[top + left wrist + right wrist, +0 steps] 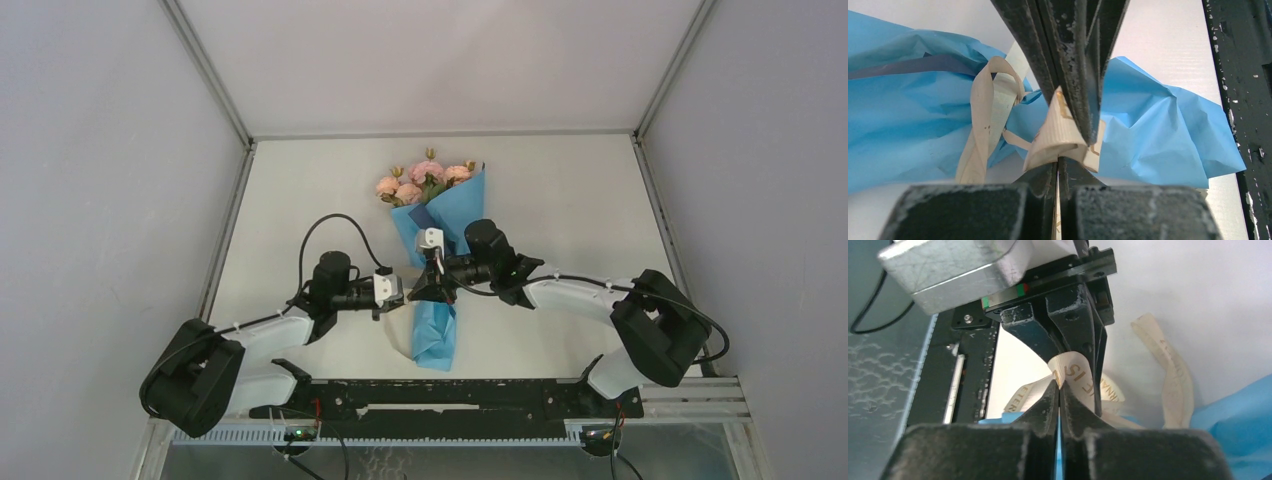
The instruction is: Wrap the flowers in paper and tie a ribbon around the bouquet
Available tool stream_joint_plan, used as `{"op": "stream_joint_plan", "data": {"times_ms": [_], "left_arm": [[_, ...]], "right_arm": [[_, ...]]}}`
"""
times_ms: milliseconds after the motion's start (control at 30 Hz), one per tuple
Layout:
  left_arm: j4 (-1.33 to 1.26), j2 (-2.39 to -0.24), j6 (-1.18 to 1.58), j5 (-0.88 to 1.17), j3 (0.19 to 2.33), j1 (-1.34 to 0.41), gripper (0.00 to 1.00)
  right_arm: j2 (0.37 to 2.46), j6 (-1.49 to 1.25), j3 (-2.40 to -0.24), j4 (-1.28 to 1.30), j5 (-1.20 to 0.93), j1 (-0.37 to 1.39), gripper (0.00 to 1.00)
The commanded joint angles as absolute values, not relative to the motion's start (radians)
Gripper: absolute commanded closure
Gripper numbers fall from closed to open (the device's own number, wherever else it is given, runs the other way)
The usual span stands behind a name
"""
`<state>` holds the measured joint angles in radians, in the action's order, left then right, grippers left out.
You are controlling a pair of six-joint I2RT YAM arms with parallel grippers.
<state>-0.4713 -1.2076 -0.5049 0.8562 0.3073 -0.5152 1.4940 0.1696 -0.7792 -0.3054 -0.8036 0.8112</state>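
A: Left gripper point(407, 293) clamped tight on ribbon point(983, 130); right gripper point(440, 281) nipped onto same strip, mid-table over bouquet point(455, 207).
B: Flowers point(425, 178) wrapped in paper point(435, 338), blooms at far end; ribbon looped round waist; knot likely unfinished.

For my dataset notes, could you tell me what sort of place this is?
Probably a lab robot cell, not a florist's: a white table boxed in by plain grey panels on aluminium framing, with left arm and right arm bolted to a rail.
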Motion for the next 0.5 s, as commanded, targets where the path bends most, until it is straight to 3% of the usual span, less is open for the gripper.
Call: {"op": "stream_joint_plan", "data": {"times_ms": [0, 67, 100, 133, 167, 233, 467], "left_arm": [[-0.47, -1.186, -0.514, 0.875, 0.321, -0.523, 1.0], [-0.457, -1.181, -0.508, 0.878, 0.33, -0.523, 1.0], [-0.447, -1.174, -0.492, 0.876, 0.338, -0.523, 0.91], [-0.438, -1.157, -0.447, 0.87, 0.35, -0.522, 0.67], [-0.389, -1.135, -0.429, 0.86, 0.374, -0.522, 0.5], [-0.186, -1.096, -0.432, 0.834, 0.473, -0.521, 0.32], [0.617, -1.072, -0.453, 0.801, 0.8, -0.36, 0.28]], "right_arm": [[1.482, 0.16, -0.819, -0.339, -0.818, 0.803, 1.0], [1.467, 0.148, -0.819, -0.325, -0.796, 0.8, 1.0], [1.462, 0.13, -0.819, -0.32, -0.778, 0.796, 1.0], [1.458, 0.112, -0.819, -0.312, -0.757, 0.786, 1.0], [1.459, 0.091, -0.818, -0.305, -0.722, 0.778, 1.0], [1.464, 0.059, -0.819, -0.289, -0.674, 0.766, 1.0], [1.464, 0.005, -0.819, -0.271, -0.555, 0.77, 1.0]]}}
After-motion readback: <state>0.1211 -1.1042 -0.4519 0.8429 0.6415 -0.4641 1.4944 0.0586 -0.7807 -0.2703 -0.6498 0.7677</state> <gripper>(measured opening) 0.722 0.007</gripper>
